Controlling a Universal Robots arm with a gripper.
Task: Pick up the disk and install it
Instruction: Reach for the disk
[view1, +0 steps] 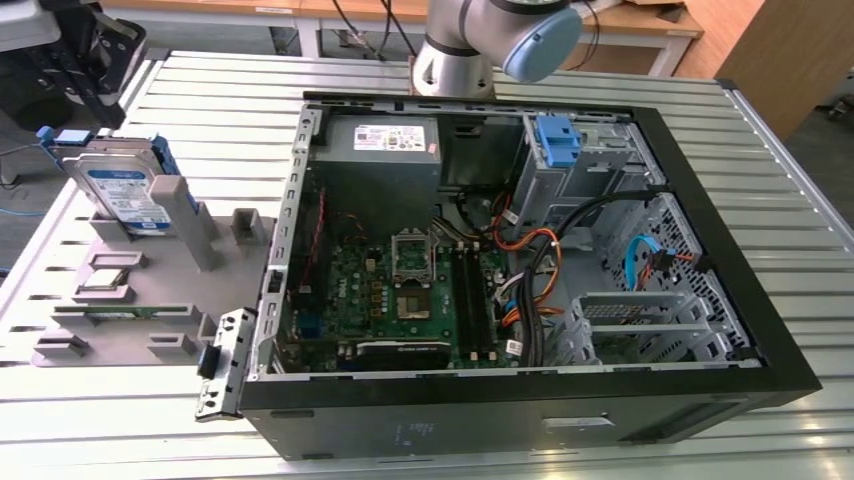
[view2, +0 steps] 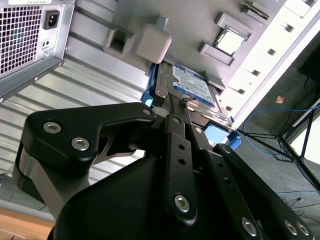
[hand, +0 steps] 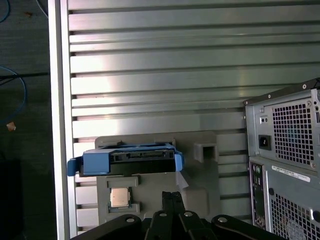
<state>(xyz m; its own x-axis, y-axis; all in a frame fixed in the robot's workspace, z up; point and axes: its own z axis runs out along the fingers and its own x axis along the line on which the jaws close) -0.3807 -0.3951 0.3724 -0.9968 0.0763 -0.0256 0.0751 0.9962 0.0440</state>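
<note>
The disk (view1: 123, 190) stands on edge in a slot of the grey parts holder (view1: 200, 240), at the exterior view's left, beside the open computer case (view1: 534, 390). Its blue-and-white label faces the camera and blue rails run along its sides. In the first wrist view the disk (hand: 129, 159) is seen edge-on. In the second wrist view the disk (view2: 194, 86) lies just past the fingertips. My gripper (view1: 83, 85) hangs above the disk, apart from it. Its fingers (hand: 172, 200) are pressed together, shut on nothing, and the same shows for the gripper (view2: 176, 102) in the second wrist view.
Inside the case a bare blue bracket (view1: 558, 140) sits in the drive bay at the back, beside the grey power supply (view1: 387, 140). Cables (view1: 534, 260) cross the motherboard. A processor chip (hand: 120, 196) lies on the holder near the disk. The slatted metal table (view1: 441, 70) surrounds everything.
</note>
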